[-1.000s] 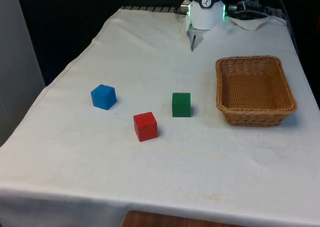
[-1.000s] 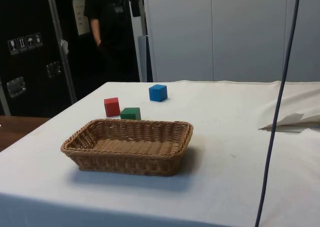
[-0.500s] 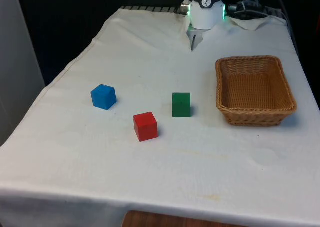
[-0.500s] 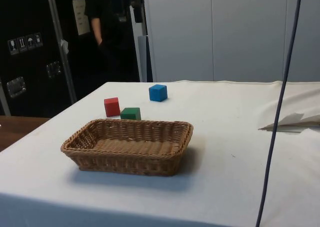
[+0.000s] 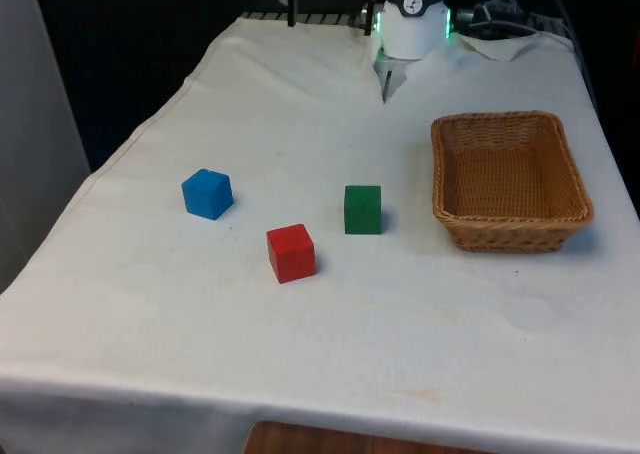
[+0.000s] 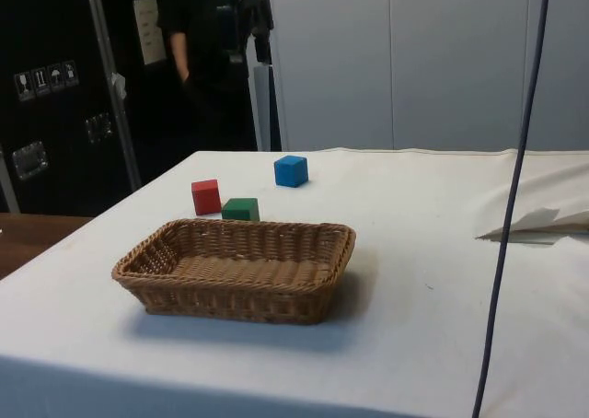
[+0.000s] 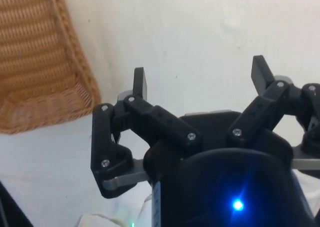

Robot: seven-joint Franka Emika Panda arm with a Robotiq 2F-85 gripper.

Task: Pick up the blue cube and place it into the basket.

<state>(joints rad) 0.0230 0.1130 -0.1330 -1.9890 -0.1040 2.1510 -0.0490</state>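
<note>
Covering the tabletop [image 5: 300, 94] is a white cloth, with dark cabinets [image 6: 55, 87] and pale wall panels behind it in the side view, where a person [image 6: 198, 59] in dark clothes stands past the far edge. The wicker basket [image 5: 510, 179] sits on the front view's right with nothing inside it. The blue cube [image 5: 207, 193] rests on the cloth at the front view's left, well apart from the basket. Between them stand the green cube [image 5: 362, 209] and, nearer the camera, the red cube [image 5: 291, 253], each apart from the others. The pincer [image 7: 200, 79] hangs over bare cloth beside the basket's corner, fingers [image 7: 140, 84] spread wide, gripping nothing.
</note>
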